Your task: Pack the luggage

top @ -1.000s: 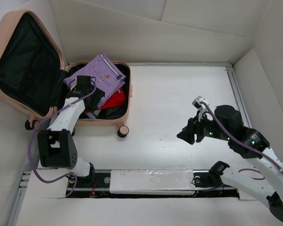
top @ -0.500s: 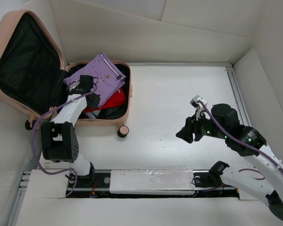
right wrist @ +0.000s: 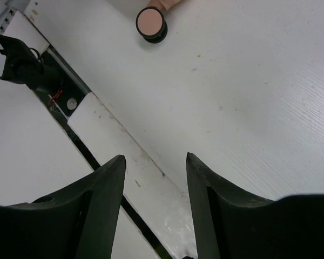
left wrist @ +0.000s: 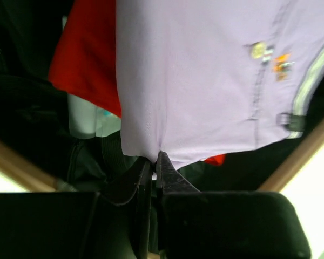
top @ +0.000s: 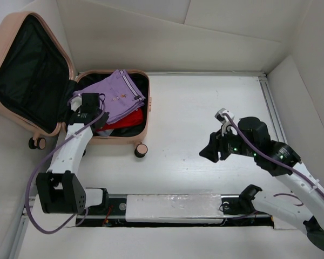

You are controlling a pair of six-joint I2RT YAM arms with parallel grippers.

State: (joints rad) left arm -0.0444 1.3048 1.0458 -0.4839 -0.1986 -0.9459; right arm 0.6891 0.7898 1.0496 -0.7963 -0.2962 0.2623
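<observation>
Two arms are sharing the white table [top: 205, 102]. The salmon-pink hard-shell suitcase [top: 147, 108] is sitting at the far-left corner, lying open, its black-lined lid leaning back toward the left wall. The left gripper [left wrist: 154, 162] is reaching into the open base, and its jaws are pinching tight on the near hem of the lilac fabric garment [left wrist: 205, 81] with grey striped trim; that garment is lying across the top of the contents, covering part of a red cloth [left wrist: 81, 59] beneath it. Over on the right, the right gripper [right wrist: 154, 158] is hovering above bare tabletop, well apart from the suitcase, jaws standing apart and gripping nothing. One round pink-faced black wheel [right wrist: 151, 22] is showing at the suitcase's near corner.
</observation>
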